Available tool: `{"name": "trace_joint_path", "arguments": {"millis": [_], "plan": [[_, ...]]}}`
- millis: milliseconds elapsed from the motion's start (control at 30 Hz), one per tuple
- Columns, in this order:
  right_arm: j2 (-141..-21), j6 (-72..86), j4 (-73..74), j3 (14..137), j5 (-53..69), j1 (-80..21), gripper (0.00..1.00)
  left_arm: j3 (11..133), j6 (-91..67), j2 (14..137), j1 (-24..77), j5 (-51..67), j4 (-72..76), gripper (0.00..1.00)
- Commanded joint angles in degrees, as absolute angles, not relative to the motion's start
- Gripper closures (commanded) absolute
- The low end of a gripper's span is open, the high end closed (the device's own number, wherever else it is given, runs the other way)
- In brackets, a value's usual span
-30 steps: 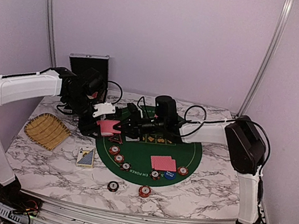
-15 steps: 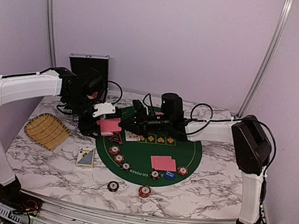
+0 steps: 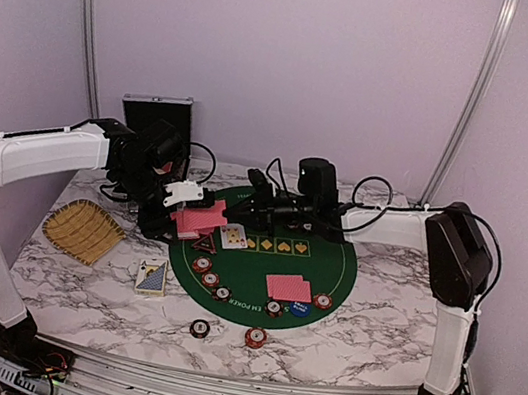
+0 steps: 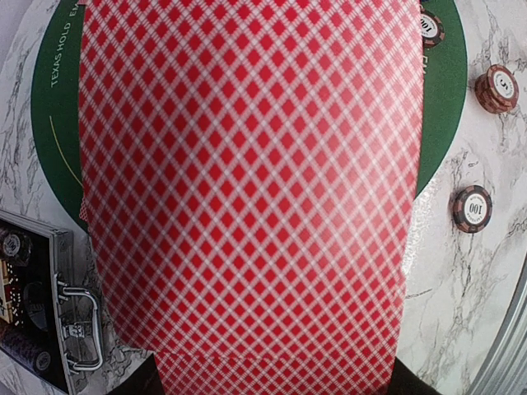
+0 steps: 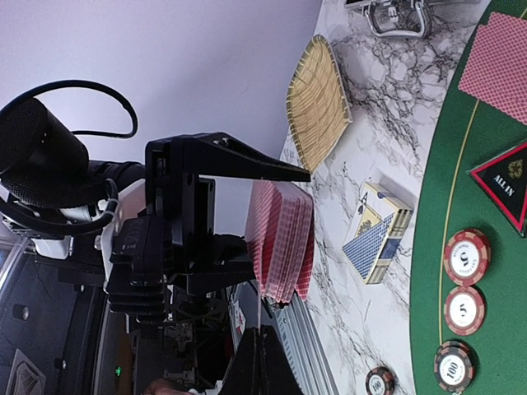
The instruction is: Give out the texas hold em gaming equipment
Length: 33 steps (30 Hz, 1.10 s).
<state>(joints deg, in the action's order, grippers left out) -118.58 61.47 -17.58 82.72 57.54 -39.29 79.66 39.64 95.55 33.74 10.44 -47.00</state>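
Red-backed playing cards [image 3: 199, 219] pinched in left end effector [image 3: 183, 212] at centre left, right end effector [image 3: 237, 215] pressed together just right of them.

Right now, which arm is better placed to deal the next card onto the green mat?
Probably right. The left pincer is shut on the red-backed deck, serving as holder; the right pincer, closed, sits just beside that deck over the green mat.

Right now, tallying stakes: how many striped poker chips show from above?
7 chips: three line the mat's left side, two flank the blue disc, two lie on the marble in front. More may be hidden.
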Motion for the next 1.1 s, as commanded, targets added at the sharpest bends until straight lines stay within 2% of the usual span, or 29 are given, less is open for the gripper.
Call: {"name": "trace_joint_path", "arguments": {"millis": [0,367,533,633,767,900,1067], "plan": [[-116.6,61.8,-19.3,81.8,58.0,-38.8,1.00,80.4,39.8,94.9,33.7,10.5,-47.3,1.00],[-111.6,56.1,-12.9,80.4,57.2,-33.5,1.00,79.7,40.0,94.3,33.5,10.0,-47.4,1.00],[-111.5,41.1,5.5,87.4,52.2,-31.8,1.00,79.3,40.0,93.8,33.2,10.0,-47.3,1.00],[-113.3,25.1,24.8,97.7,38.5,-32.1,1.00,78.9,40.1,93.2,33.0,9.9,-47.4,1.00],[-113.8,13.9,34.9,103.7,18.6,-33.9,1.00,78.1,40.3,92.6,32.4,9.9,-47.4,1.00],[-111.6,3.0,32.6,101.3,2.2,-37.2,1.00,77.4,40.3,92.3,32.1,10.0,-47.4,1.00],[-107.7,-11.9,19.6,91.7,-12.6,-42.3,1.00,77.3,40.2,91.9,32.0,10.1,-47.4,1.00]]}}
